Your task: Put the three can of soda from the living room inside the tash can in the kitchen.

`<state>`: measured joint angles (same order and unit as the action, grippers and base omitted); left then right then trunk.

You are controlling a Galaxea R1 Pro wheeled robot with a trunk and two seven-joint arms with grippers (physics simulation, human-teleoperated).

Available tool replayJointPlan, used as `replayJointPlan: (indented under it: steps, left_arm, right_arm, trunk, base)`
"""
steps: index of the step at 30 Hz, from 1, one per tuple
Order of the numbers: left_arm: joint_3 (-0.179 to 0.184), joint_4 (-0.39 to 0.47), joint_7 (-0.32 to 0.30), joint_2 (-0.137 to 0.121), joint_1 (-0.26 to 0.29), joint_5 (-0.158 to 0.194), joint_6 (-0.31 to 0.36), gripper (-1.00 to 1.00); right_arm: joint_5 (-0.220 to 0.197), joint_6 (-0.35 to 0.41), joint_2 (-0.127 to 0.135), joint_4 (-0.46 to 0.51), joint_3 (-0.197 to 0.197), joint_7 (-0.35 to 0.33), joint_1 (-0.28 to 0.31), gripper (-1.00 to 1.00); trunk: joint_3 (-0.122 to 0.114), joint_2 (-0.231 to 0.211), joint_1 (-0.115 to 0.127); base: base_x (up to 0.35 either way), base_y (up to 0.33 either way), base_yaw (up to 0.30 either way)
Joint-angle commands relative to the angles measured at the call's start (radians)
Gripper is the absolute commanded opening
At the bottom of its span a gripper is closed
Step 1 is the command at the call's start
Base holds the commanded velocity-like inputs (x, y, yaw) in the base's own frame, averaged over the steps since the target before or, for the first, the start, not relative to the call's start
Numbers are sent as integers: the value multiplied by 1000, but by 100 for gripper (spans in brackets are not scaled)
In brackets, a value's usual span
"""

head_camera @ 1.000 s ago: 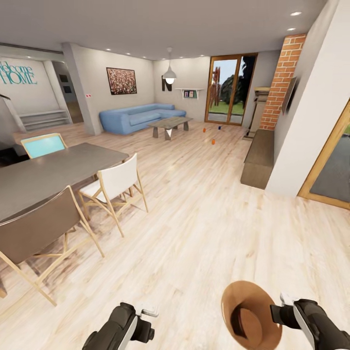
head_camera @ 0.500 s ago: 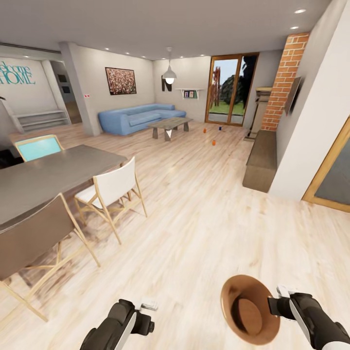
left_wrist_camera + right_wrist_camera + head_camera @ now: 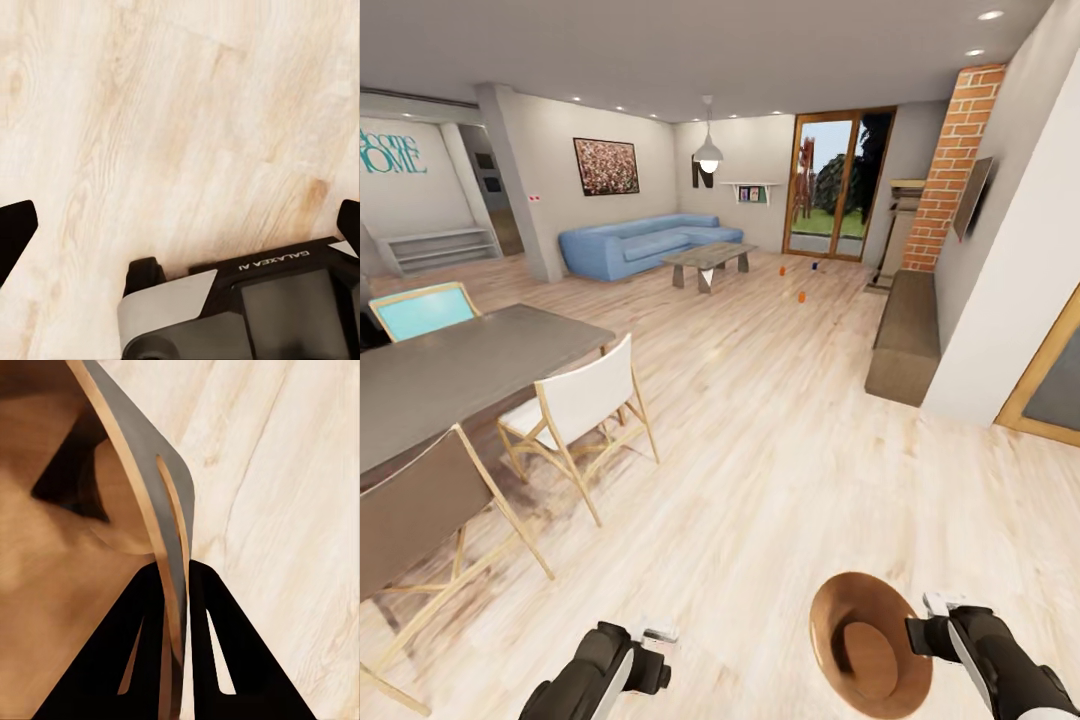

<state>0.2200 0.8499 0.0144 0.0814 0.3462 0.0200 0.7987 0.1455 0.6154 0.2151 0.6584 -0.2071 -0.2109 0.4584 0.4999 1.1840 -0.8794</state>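
Gripping the tash can (image 3: 865, 645), right fingers (image 3: 161, 660) clench its rim above light plank floor (image 3: 780, 450); left fingers (image 3: 15, 232) spread.

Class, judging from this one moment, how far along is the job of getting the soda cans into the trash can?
Done: the right gripper holds the trash can by its rim; its inside looks empty. In hand: carrying it across the wood floor. Left: three soda cans stand far off on the floor by the coffee table; none collected. The left gripper holds nothing.
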Motion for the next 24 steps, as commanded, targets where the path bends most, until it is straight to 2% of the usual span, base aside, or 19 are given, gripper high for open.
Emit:
replayJointPlan:
  steps: [1,4,5,24]
  left_arm:
    - [0,0,0,-1,-1,0,-6,100]
    - [1,-1,0,-2,-1,0,-11,100]
    - [1,-1,-1,-2,-1,0,-12,100]
    - [-1,-2,1,3,-1,0,-13,100]
  right_arm:
    - [-7,1,-1,1,-1,-5,0,-100]
    - [-4,1,-3,2,-1,-5,-1,-100]
    - [-103,1,-4,2,-2,-6,-1,-100]
    - [-109,1,-4,3,-2,-10,-1,-100]
  trunk:
    - [0,0,0]
    - [0,0,0]
    - [0,0,0]
    - [0,0,0]
  base:
    - [345,0,0]
    - [346,0,0]
    - [347,0,0]
    - [347,-1,-2]
